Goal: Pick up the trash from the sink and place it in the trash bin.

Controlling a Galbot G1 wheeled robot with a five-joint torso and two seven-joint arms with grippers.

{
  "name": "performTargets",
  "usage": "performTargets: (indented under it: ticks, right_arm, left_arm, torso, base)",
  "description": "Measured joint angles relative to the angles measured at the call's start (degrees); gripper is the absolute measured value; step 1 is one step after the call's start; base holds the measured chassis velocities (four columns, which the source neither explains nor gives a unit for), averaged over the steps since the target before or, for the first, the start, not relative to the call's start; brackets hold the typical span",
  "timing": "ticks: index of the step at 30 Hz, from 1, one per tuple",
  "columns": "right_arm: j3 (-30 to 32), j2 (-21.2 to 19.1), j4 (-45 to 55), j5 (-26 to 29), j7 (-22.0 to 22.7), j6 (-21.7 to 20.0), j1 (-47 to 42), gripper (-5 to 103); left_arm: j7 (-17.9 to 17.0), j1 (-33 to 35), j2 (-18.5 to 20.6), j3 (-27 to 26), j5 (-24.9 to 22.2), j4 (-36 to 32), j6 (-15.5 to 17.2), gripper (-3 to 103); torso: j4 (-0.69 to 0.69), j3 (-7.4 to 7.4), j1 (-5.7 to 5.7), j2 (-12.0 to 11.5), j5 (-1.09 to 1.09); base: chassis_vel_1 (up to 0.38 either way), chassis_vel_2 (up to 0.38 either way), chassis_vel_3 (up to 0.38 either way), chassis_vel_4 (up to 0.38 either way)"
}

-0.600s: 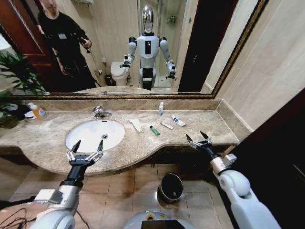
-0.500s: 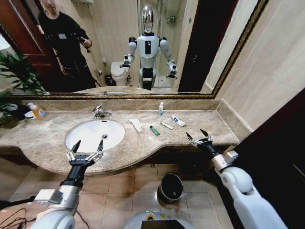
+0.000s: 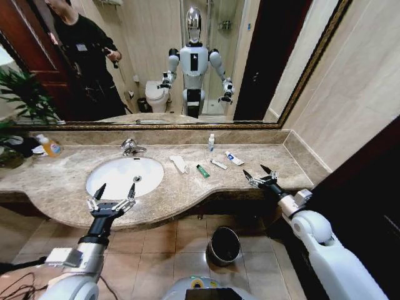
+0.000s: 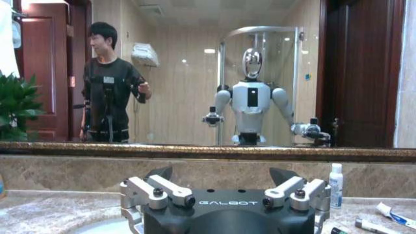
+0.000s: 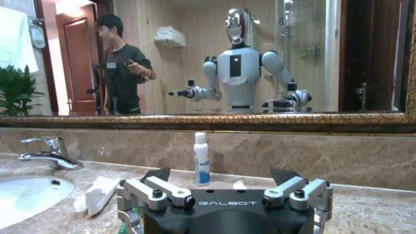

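Trash: lying not in the sink (image 3: 103, 178) but loose on the marble surround (image 3: 56, 181) to the robot's right of the sink. White wrapper (image 3: 179, 164): lying just beside the sink's right rim. Green stick (image 3: 202, 170): lying next outward from the sink, apart from the wrapper. Two white tubes (image 3: 219, 164) (image 3: 234, 158): lying farther again from the sink, close together. Small white-capped bottle (image 3: 211, 141): standing upright behind the tubes, back from the sink toward the mirror. Trash bin (image 3: 212, 250): sitting on the floor, below and to the right of the sink, near the surround's front edge. Right gripper (image 3: 254, 171): hovering beyond the tubes on the side away from the sink, fingers spread wide, carrying nothing. Left gripper (image 3: 116, 187): hovering over the sink's near rim, likewise spread and empty. Hazards, as judged: closing on a flat tube and scraping marble, squeezing it out sideways; sweeping one tube into the other, or into the bottle, and toppling it toward the sink; pinching the wrapper by a loose corner and shedding it over the floor; dropping short of the small bin or clipping the surround's edge while lowering; mistaking the orange-labelled soap bottle (image 3: 50, 146), standing left of the sink, for trash.
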Motion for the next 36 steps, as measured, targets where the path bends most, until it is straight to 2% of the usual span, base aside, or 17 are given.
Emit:
performTargets:
  ticks: [12,23,27,31,33,36]
  right_arm:
    - [-1.62,-0.61,-0.46,0.06,3.29,-1.65,2.29,100]
    - [-4.31,-5.62,-7.85,1.84,3.1,-2.03,9.84,100]
    - [-7.68,-6.8,-12.32,1.84,2.22,-1.77,14.34,100]
    - [-13.76,-7.31,-16.84,1.79,1.22,-1.84,19.99,100]
    - [-15.05,-7.25,-17.65,1.79,1.15,-1.96,21.17,100]
    - [-20.35,-5.85,-20.84,1.39,0.9,-3.49,26.56,100]
  left_arm:
    - [0.0,0.0,0.0,0.0,0.0,0.0,0.0,100]
    - [0.0,0.0,0.0,0.0,0.0,0.0,0.0,100]
    - [0.0,0.0,0.0,0.0,0.0,-0.01,0.0,100]
    - [0.0,0.0,0.0,0.0,0.0,0.0,0.0,100]
    - [0.0,0.0,0.0,0.0,0.0,0.0,0.0,100]
    - [0.0,0.0,0.0,0.0,0.0,0.0,0.0,100]
  torso:
    - [0.0,0.0,0.0,0.0,0.0]
    - [0.0,0.0,0.0,0.0,0.0]
    - [0.0,0.0,0.0,0.0,0.01]
    - [0.0,0.0,0.0,0.0,0.0]
    - [0.0,0.0,0.0,0.0,-0.01]
    - [0.0,0.0,0.0,0.0,-0.01]
  base:
    - [0.0,0.0,0.0,0.0]
    - [0.0,0.0,0.0,0.0]
    - [0.0,0.0,0.0,0.0]
    - [0.0,0.0,0.0,0.0]
    - [0.0,0.0,0.0,0.0]
    - [0.0,0.0,0.0,0.0]
